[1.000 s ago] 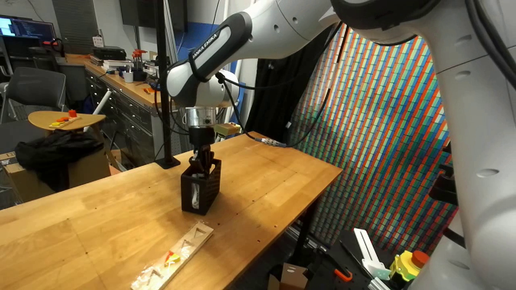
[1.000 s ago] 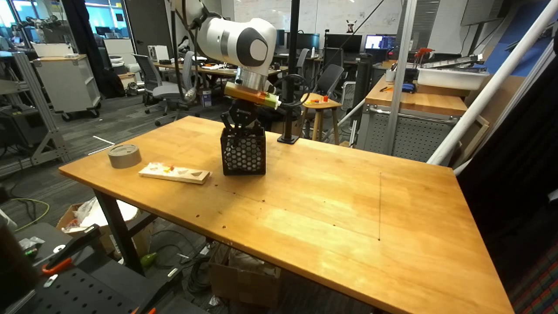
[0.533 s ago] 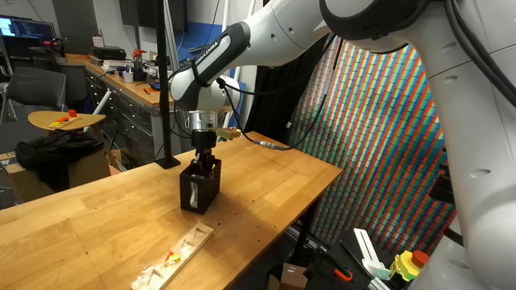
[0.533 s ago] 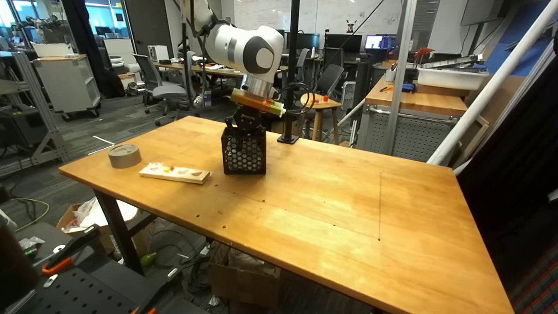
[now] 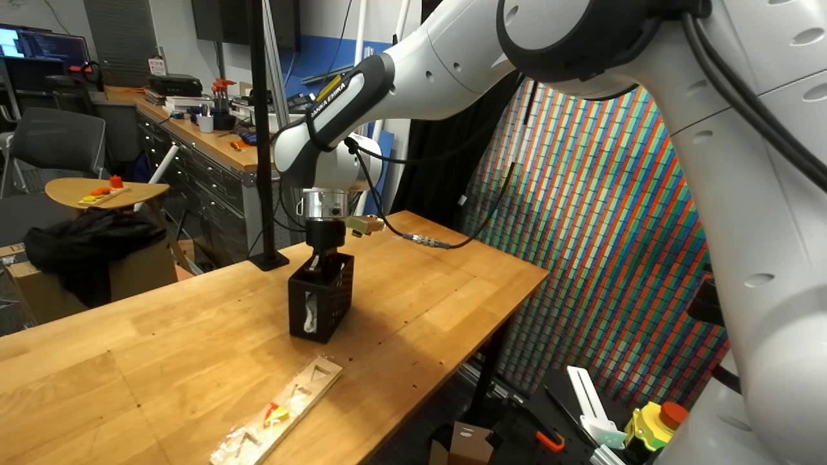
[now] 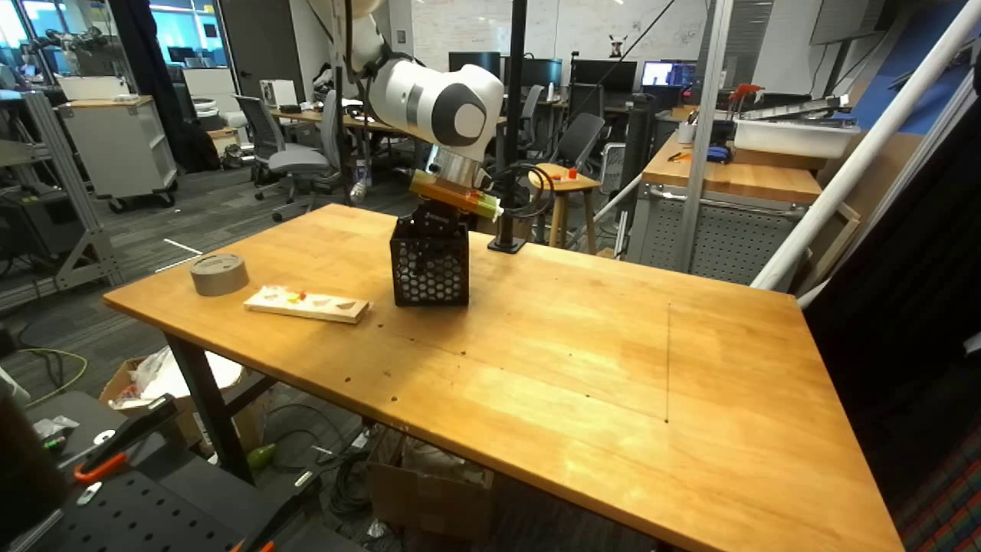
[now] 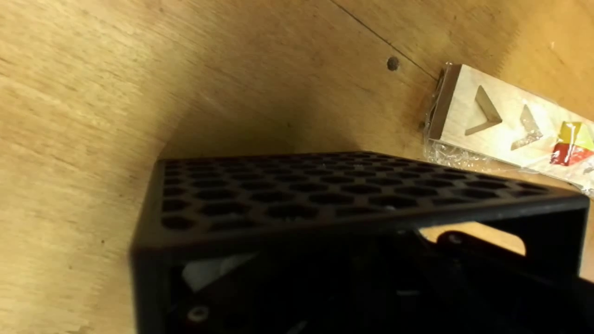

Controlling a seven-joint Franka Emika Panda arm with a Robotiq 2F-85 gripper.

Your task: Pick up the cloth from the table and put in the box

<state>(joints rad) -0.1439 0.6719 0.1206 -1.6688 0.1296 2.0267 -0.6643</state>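
- Since the whole point is getting the cloth (image 5: 310,314) into the box (image 5: 327,310), I'd call it basically there: pale fabric shows through the box's end slot, none hanging over the rim that I can spot.
- Claw (image 5: 325,263) sticks down through the box's open top, I guess so the soft stuff drops low instead of springing out.
- Relative to that claw, the cloth shows below the part I can see; fingertips are hidden inside the box, but they're still shut, not let go yet.
- Box itself stands upright on the table (image 6: 582,368), handy for going in from above.
- Near the box: wooden strip (image 6: 308,304), tape roll (image 6: 220,285) farther off, both out of the way imo.
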